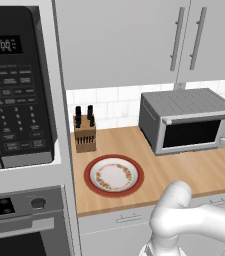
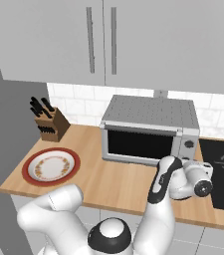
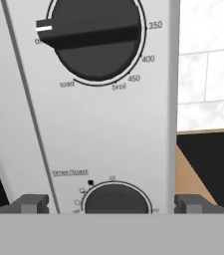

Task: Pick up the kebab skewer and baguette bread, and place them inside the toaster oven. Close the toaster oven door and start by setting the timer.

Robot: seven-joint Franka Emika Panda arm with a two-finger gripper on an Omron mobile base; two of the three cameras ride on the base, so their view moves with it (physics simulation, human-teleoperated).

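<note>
The open two-finger gripper (image 3: pixel 111 203) straddles the dark round timer knob (image 3: pixel 116 199) at six o'clock on the grey metal toaster oven (image 2: pixel 151 130); it should centre, close squarely, then twist clockwise.

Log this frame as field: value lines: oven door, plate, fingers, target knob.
toaster oven door: shut
plate: bare, on the wooden counter left of the toaster oven
knife block: behind the plate, by the wall
gripper: fingers spread wide, one either side of the timer knob, not yet gripping
temperature knob: above the timer knob, untouched
</note>
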